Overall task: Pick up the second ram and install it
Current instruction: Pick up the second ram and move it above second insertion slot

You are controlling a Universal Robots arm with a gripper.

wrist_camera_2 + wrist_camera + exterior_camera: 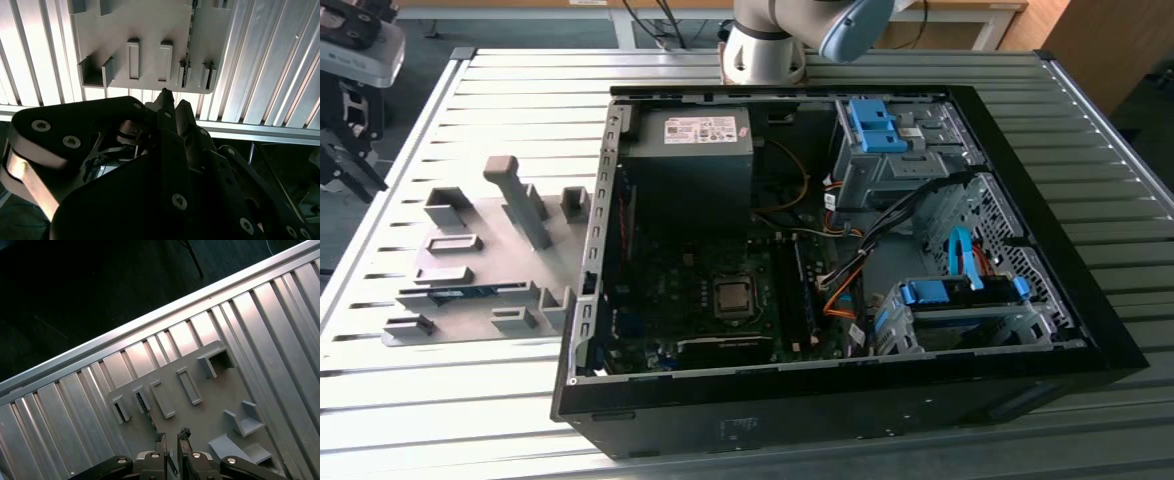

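Your gripper (pixel 172 437) is all but closed. Its two fingertips stand parallel with a slim gap between them, and the gap holds nothing. It hangs above the grey holder plate (pixel 200 410) near the plate's edge. As far as you can judge from both wrist views, it is apart from the plate and from every block on it.

The second ram (pixel 188 50) is in its fixture. In the second wrist view it appears as a thin line standing on edge, caught at one end by a pair of small grey blocks (pixel 184 73). In the exterior view it shows as a dark strip (pixel 464 292) in the long holder. Standing it on edge probably leaves the long upper edge free, so narrow fingertips can close across the thin board without touching the chips.

The plate lies on the slatted table (pixel 454 420), on the exterior view's left of the computer case (pixel 854 410) and close beside it. The case lies on its side with the panel off, so the motherboard (pixel 707 300) faces up and can be reached from above.
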